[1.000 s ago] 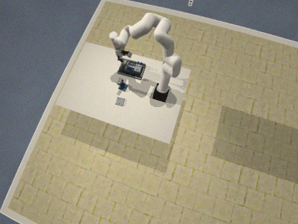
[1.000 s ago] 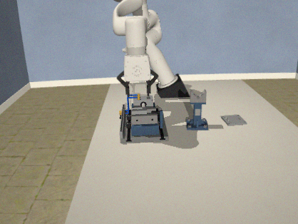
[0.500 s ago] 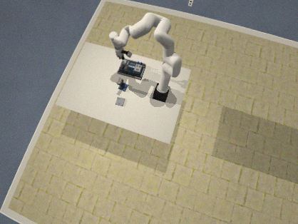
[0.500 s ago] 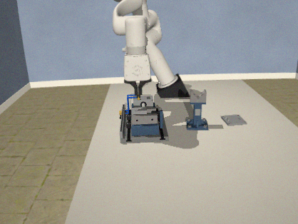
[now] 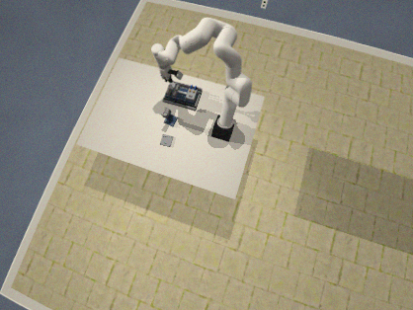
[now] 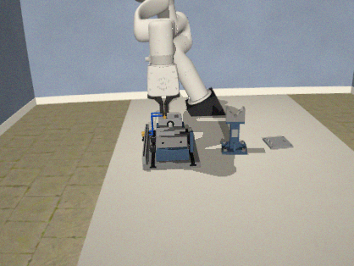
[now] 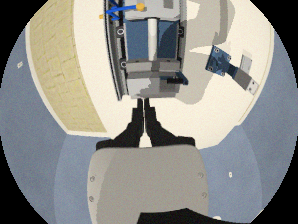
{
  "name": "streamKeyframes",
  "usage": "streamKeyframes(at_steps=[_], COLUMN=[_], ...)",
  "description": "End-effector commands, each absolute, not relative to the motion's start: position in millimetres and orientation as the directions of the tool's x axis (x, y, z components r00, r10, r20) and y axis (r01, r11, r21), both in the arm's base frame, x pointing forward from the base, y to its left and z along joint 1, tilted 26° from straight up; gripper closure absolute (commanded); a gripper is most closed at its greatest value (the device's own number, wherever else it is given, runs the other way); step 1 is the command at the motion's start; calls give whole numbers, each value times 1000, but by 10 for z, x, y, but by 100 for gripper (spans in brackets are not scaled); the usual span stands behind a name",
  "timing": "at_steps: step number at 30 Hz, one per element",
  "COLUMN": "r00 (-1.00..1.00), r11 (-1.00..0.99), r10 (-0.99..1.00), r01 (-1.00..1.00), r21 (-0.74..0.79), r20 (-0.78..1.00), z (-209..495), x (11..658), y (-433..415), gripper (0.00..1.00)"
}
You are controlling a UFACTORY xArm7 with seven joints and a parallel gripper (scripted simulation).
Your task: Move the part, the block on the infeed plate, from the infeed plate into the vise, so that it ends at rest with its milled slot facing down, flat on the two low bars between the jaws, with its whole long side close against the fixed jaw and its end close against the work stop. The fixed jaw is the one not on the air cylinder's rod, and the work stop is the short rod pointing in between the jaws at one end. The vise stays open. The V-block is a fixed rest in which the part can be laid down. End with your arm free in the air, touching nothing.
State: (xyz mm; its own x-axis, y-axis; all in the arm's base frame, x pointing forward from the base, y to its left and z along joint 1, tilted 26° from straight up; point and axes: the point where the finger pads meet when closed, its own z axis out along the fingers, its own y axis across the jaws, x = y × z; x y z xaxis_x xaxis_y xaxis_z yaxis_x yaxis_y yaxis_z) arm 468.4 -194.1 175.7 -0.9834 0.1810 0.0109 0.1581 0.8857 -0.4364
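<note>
My gripper (image 6: 164,102) is shut on nothing and hangs just above one end of the vise (image 6: 170,143); it touches nothing. In the wrist view the closed fingertips (image 7: 144,104) point at the near end of the vise (image 7: 145,39). A grey block (image 7: 153,39) lies crosswise between the jaws there; I take it for the part, but I cannot tell its seating or which way its slot faces. The infeed plate (image 6: 277,142) is bare. The V-block (image 6: 234,127) holds nothing.
The vise has blue hoses with orange fittings (image 7: 127,3) at one end. The arm's black base (image 5: 222,130) stands beside the vise. The V-block (image 5: 169,118) and infeed plate (image 5: 167,140) stand in a row away from the vise on the white mat.
</note>
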Motion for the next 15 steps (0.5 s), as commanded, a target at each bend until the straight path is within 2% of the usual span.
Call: streamKeyframes(at_steps=[1,9,15], r00=[-984,-984,-984], r11=[886,886,885], r10=[179,179,179], r01=[158,158,159], r21=[-436,-436,-438], r20=[8,8,7], z=[1769,1784,1966], x=[4699,4692,4594], y=[-1934,-1965,-2325], gripper=[100,100,100])
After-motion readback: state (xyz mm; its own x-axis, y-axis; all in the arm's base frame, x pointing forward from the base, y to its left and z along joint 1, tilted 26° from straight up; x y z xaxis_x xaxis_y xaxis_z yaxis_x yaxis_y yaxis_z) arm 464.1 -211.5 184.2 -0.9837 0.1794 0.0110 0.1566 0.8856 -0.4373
